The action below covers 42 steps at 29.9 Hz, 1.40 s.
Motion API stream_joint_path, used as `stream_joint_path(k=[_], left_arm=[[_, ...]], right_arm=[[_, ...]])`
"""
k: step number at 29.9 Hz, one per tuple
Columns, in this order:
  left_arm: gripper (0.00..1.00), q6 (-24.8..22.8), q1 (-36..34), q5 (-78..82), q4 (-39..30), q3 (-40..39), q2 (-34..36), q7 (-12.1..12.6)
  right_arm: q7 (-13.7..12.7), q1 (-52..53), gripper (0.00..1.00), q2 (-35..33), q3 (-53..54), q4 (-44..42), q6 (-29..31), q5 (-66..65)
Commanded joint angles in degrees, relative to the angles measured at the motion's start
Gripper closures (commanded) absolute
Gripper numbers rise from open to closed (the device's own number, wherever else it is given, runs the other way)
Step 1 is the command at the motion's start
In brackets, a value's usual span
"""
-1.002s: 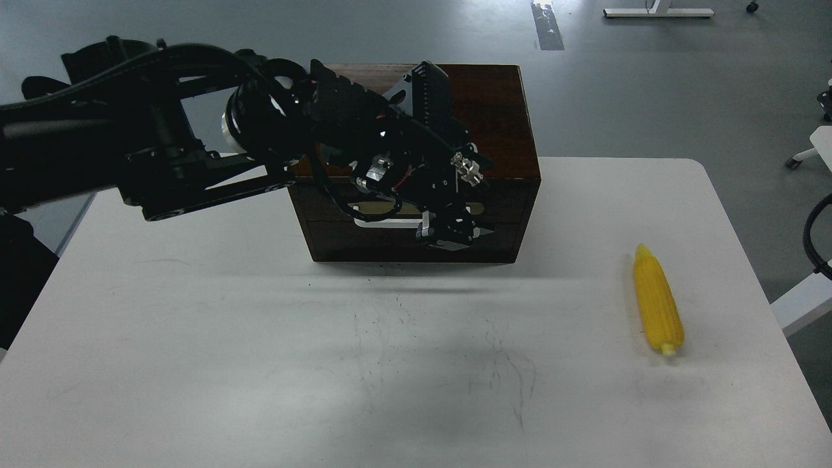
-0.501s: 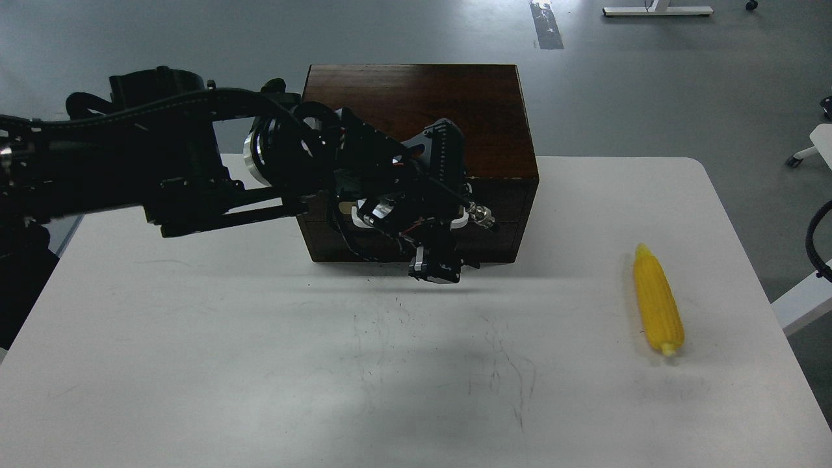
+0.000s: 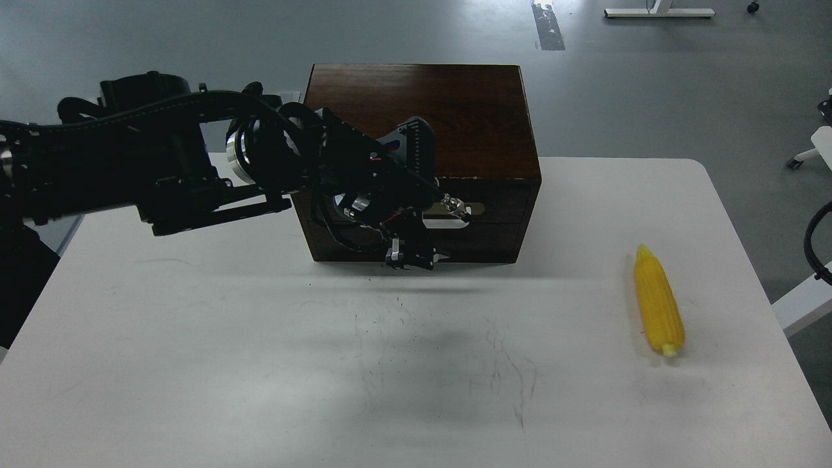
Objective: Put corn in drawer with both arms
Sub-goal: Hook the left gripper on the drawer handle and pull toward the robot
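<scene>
My left gripper (image 3: 411, 255) hangs at frame centre, low against the front of the closed drawer (image 3: 481, 224), just left of its white handle (image 3: 447, 224); its fingers are apart. The corn (image 3: 658, 301) lies well apart at the right of the white table (image 3: 260, 364). Since half a second ago I have shifted slightly left, uncovering more of the handle; the corn has stayed put.

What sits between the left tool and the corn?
Head view: the right part of the drawer front, then bare white table, lies between the left tool and the corn.
</scene>
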Motion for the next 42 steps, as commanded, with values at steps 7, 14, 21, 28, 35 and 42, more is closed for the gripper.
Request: stream_joint_path(k=[7,14,21,28,35,42], left_arm=[[0.15,0.0,0.5,0.1,0.0,2.6,0.3,-0.1],[0.15,0.0,0.6,0.1,0.2,4.3,0.3,0.0],[0.15,-0.2,0.6,0.2,0.3,5.7,1.1,0.0],[0.15,-0.2,0.6,0.2,0.1,5.7,1.7,0.0],[0.15,-0.4,0.6,0.3,-0.9,5.7,2.0,-0.8],[0.16,-0.4,0.6,0.2,-1.2,5.8,2.0,-1.5]], right_arm=[[0.1,0.0,0.00,-0.1,0.0,-0.1,0.0,0.0],[0.1,0.0,0.00,-0.1,0.0,-0.3,0.0,0.0],[0.1,0.0,0.00,-0.1,0.0,-0.3,0.0,0.0],[0.1,0.0,0.00,-0.1,0.0,-0.4,0.0,0.0],[0.1,0.0,0.00,-0.1,0.0,-0.4,0.0,0.0],[0.1,0.0,0.00,-0.1,0.0,-1.3,0.0,0.0]])
